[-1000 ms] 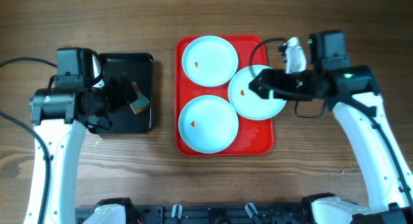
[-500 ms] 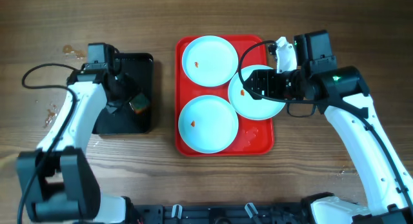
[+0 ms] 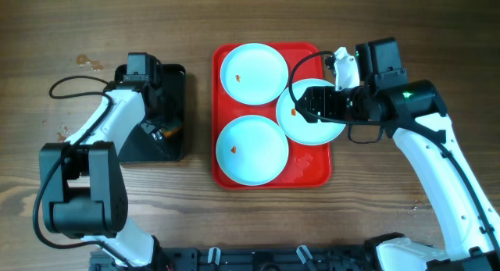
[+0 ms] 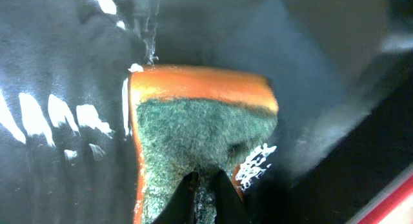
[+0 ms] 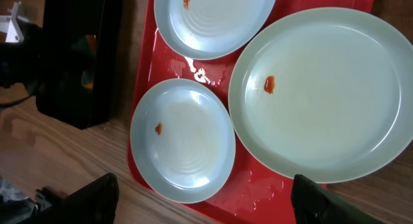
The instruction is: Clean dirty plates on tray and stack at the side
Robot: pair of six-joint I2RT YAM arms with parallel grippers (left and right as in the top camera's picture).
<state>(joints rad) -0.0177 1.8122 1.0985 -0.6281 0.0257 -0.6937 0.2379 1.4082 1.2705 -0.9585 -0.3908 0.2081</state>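
Overall: two arms worked at a wooden desk (image 3: 406,21), one over each tray.
Left end effector (image 4: 203,192): narrow, its fingertips (image 4: 182,197) pinched into the green face of a sponge (image 4: 200,127).
Sponge: green scouring pad with an orange edge, directly under the left end effector, on the wet black tray (image 3: 173,83).
Right end effector (image 3: 306,105): spread wide and holding nothing; in the wrist view its fingers sat at the two lower corners.
Near plate (image 5: 322,95): directly below the right end effector, at the right side of the red tray (image 3: 312,168), reaching past the tray's right rim; an orange-red spot lay left of its centre.
Far plate (image 3: 253,72): on the red tray, beyond and to the left of the right end effector's tips, with a small spot on it.
Lower plate (image 3: 251,148): on the red tray, to the left of the right end effector and nearer the robot, touching or nearly touching the other two; a small spot lay near its left edge.
Red tray surface: wet patches showed between the plates.
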